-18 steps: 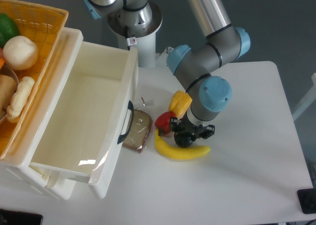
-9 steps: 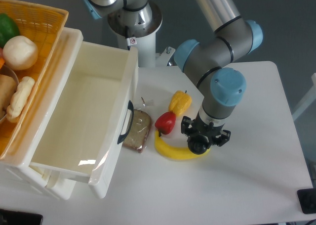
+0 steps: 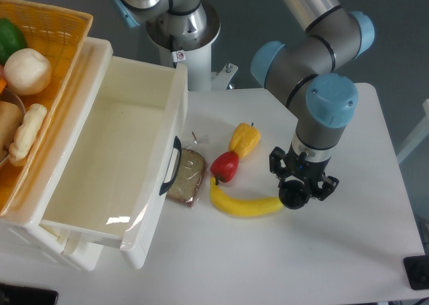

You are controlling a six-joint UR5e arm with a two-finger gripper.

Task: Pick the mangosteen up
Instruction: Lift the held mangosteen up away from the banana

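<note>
mangosteen (image 3: 293, 196) clamped in jaws, beside banana (image 3: 242, 206)

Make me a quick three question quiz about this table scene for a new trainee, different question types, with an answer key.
1. True or false: the gripper holds the mangosteen, a dark ball, near the right end of the banana.
2. Which item lies closest to the handle of the open drawer? A) red pepper B) slice of bread C) yellow pepper
3. Fill in: the red pepper sits between the yellow pepper and the ____.

Key: 1 true; 2 B; 3 banana.
</note>
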